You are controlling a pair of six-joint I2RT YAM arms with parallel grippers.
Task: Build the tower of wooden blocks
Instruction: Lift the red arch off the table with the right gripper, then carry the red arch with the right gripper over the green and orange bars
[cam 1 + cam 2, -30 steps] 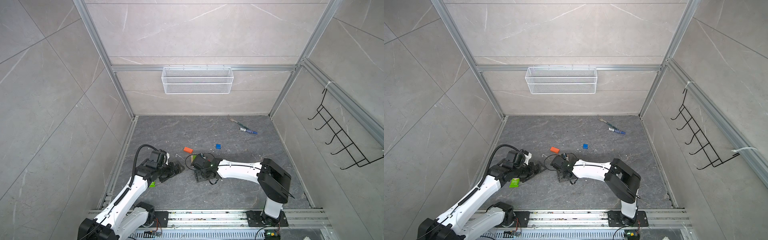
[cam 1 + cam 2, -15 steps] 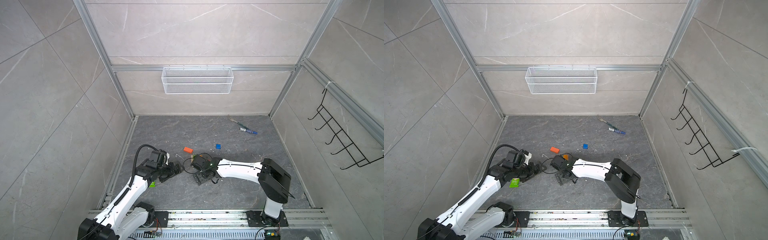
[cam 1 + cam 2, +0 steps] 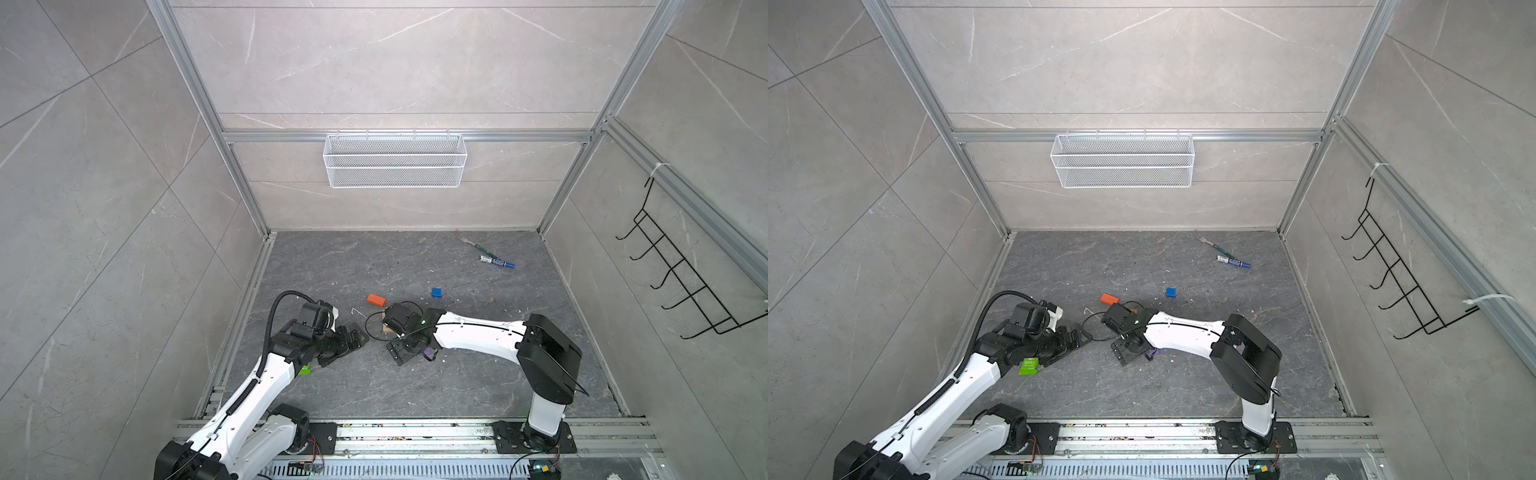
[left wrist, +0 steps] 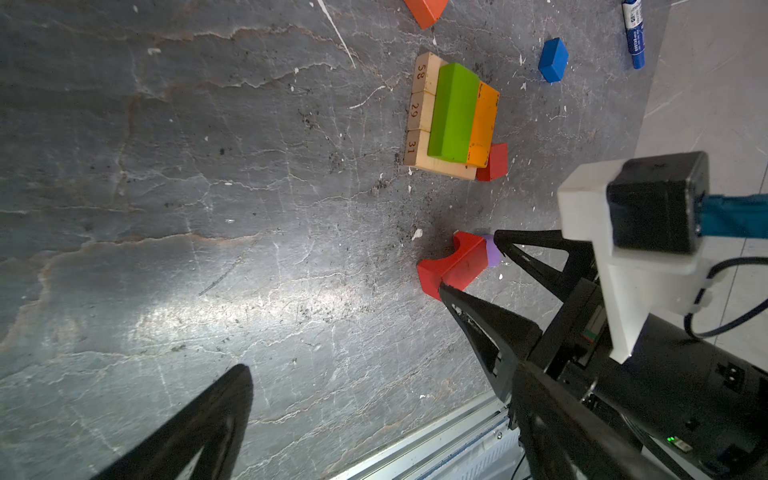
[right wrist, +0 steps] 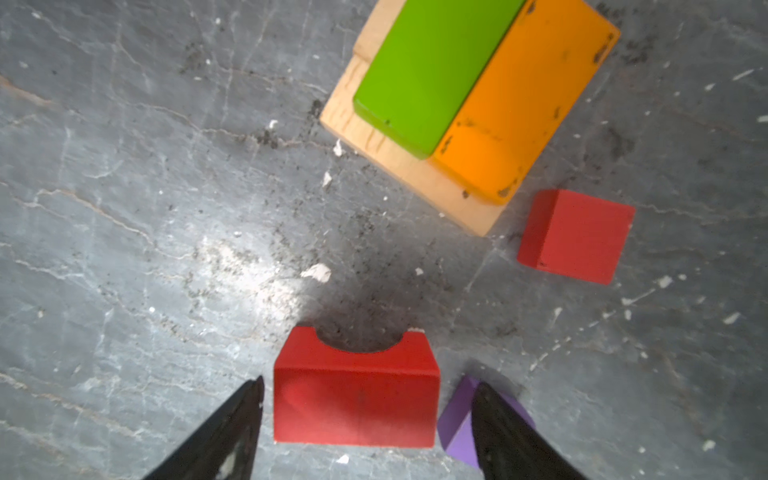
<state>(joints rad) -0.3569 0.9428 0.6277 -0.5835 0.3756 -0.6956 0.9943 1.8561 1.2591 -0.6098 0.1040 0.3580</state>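
Right gripper (image 5: 369, 382) open, low over floor, astride red arch (image 5: 355, 403). Clear gap btwn one finger and arch's end face. Other finger overlapping purple cube (image 5: 455, 419), just beside arch's opposite end; resting on cube or only next to it, can't tell. Nothing clamped yet. Left gripper (image 3: 353, 340) spread wide, empty, apart from right gripper, aimed toward same spot.

Tower (image 4: 451, 112) ahead of right fingertips, near but apart: tan base (image 5: 395, 153) w/ green bar (image 5: 428, 70) and orange bar (image 5: 528, 99) side by side on top. Two layers only, so prob. early-to-mid build. Red cube (image 5: 575, 237) also ahead of tips, loose, just beside base corner. Blue cube (image 4: 552, 60) further out, beyond tower.

Handling, as a judgement: painted wood, so light, rigid, no give, not fragile. Glossy paint prob. a bit slick against hard fingers. Arch lying w/ cut-out facing away from tool, toward tower. Best hold: across the two flat end faces, mid-height, fingers square to them. Avoid notch side, less flat area there. Firm squeeze OK, no crush risk.

Snag: purple cube in closing path. If closed as is, cube prob. pinched against arch, giving skewed grip or both lifted. Better to shift over or nudge cube clear first. Gentle at placement, since bars on base prob. loose and easily shoved.
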